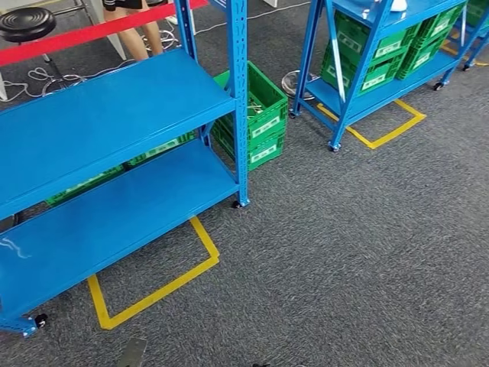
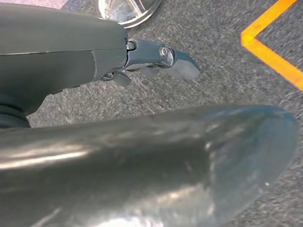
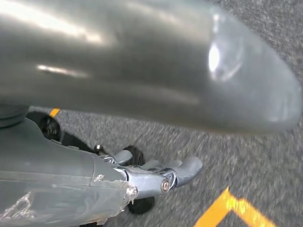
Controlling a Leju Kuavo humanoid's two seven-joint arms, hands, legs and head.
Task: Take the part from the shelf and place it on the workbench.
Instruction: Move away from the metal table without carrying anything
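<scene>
From the head view, a blue metal shelving rack on castors (image 1: 109, 145) stands at the left on grey carpet (image 1: 357, 252), its two visible boards bare. A green slatted plastic crate (image 1: 260, 115) sits on the floor behind its right post, and yellow floor tape (image 1: 167, 284) marks the rack's parking spot. A second blue rack loaded with green crates (image 1: 377, 57) stands further off at the upper right. A person's legs (image 1: 138, 30) stand beyond a red barrier tape (image 1: 81, 34). No part to be fetched can be made out on either rack from here.

From the left wrist view, the left hand (image 2: 150, 99) hangs above the carpet, its thick grey thumb and darker fingers extended and apart, holding nothing.

From the right wrist view, the right hand (image 3: 153, 118) also hangs over the carpet, fingers extended and spread, holding nothing.

The task seems to be at its start: the robot is in the approach step, with nothing picked up. The next move probably calls for turning toward the loaded rack, finding the part, and raising a hand to it.
</scene>
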